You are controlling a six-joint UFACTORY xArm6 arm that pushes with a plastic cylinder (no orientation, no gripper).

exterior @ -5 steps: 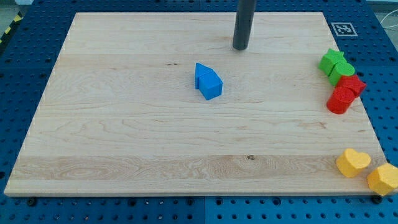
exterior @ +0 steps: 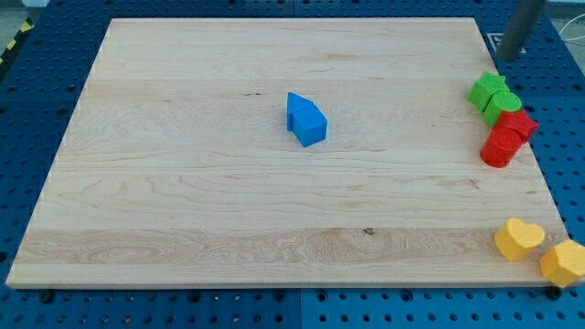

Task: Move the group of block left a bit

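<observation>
My tip (exterior: 505, 58) is at the view's top right, just off the board's right edge, above and slightly right of the green blocks. Two green blocks (exterior: 494, 95) sit touching at the right edge, a star and a rounder one. Directly below them two red blocks (exterior: 506, 137) touch each other, a cylinder and an angular one. Greens and reds form one cluster. A blue block pair (exterior: 305, 120) lies near the board's middle. A yellow heart block (exterior: 518, 238) and a second yellow block (exterior: 563, 263) are at the bottom right.
The wooden board (exterior: 183, 183) lies on a blue perforated table. A printed marker tag (exterior: 494, 41) sits at the board's top right corner, partly hidden by my rod.
My tip has moved from the top middle of the board to the far top right, beyond the green blocks. No block has moved.
</observation>
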